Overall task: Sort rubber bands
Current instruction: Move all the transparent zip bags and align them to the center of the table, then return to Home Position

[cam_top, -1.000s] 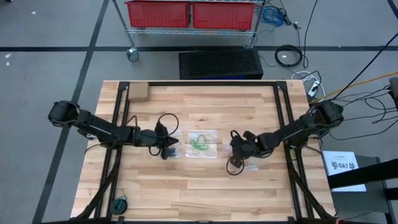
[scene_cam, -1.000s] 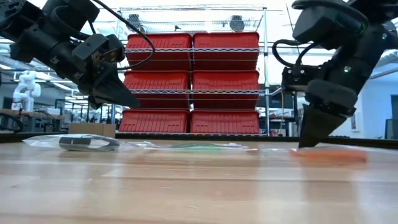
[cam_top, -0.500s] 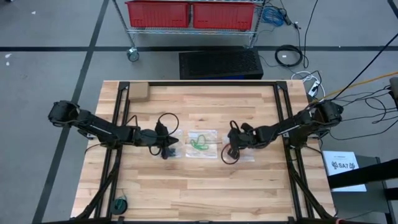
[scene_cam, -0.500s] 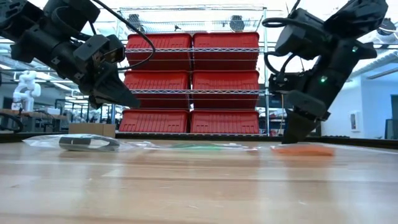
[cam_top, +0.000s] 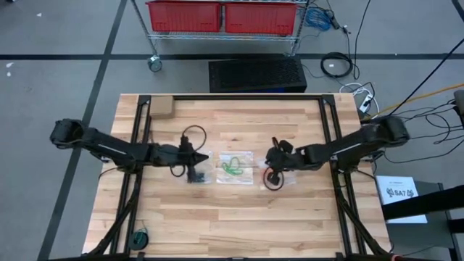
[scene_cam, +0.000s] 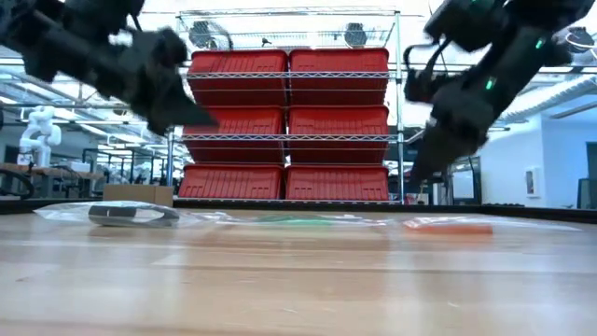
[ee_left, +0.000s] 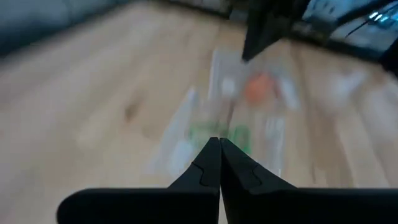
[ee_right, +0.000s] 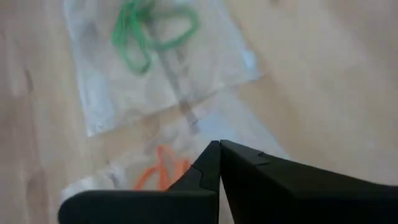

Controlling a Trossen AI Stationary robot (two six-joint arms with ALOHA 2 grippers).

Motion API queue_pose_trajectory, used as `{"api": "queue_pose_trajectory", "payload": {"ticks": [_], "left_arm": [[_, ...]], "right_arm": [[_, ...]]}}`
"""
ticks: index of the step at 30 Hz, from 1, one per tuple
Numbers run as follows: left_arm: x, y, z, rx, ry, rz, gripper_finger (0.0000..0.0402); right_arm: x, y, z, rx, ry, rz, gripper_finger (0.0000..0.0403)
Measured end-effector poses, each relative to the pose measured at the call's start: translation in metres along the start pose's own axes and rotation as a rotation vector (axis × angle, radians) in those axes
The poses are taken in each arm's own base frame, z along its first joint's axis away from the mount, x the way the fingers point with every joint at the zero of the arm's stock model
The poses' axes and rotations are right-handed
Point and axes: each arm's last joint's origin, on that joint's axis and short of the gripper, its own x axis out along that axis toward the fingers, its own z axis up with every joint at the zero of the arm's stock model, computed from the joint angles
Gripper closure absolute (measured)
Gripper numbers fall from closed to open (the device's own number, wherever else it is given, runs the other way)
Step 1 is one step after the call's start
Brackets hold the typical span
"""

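Three clear bags lie flat in a row mid-table. One holds green rubber bands (cam_top: 232, 167) (ee_right: 152, 28), one orange-red bands (ee_right: 163, 174) (scene_cam: 448, 226), and one black bands (cam_top: 198, 176) (scene_cam: 131, 215). My left gripper (cam_top: 205, 157) (ee_left: 219, 142) is shut and hangs above the black-band bag, pointing toward the green one. My right gripper (cam_top: 268, 161) (ee_right: 219, 144) is shut and slants down above the orange-band bag. In the low view both fingertips stand clear above the table, with nothing between the fingers.
A small cardboard box (cam_top: 160, 107) sits at the far left of the table and a dark roll (cam_top: 139, 237) at the near left corner. Black cable loops (cam_top: 191, 136) hang from both arms. Black frame rails (cam_top: 328, 138) run along the table's sides. Red bins (scene_cam: 289, 131) stand on a rack beyond.
Both grippers have risen while staying shut. The right one has lifted off the orange-band bag, gone toward the far edge and a little left, and rolled. The left one has gone up slightly and rolled. The orange-band bag has slid left, toward the green one; the other bags have stayed where they were.
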Motion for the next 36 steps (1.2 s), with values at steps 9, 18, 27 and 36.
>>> {"api": "queue_pose_trajectory", "payload": {"ticks": [9, 18, 27, 36], "left_arm": [[-0.079, 0.022, 0.007, 0.171, -0.183, 0.03, 0.04], [-0.092, 0.054, -0.018, 0.218, -0.458, 0.203, 0.04], [-0.096, 0.068, -0.017, 0.222, -0.338, 0.239, 0.04], [-0.093, 0.068, -0.026, 0.18, -0.437, 0.17, 0.04]], "right_arm": [[-0.07, -0.023, -0.041, -0.085, -0.458, 0.045, 0.0403], [-0.076, -0.072, -0.062, -0.076, -0.884, 0.137, 0.0403], [-0.081, -0.109, -0.042, -0.134, -0.902, 0.102, 0.0403], [-0.065, -0.108, -0.06, -0.062, -0.841, -0.028, 0.0403]]}}
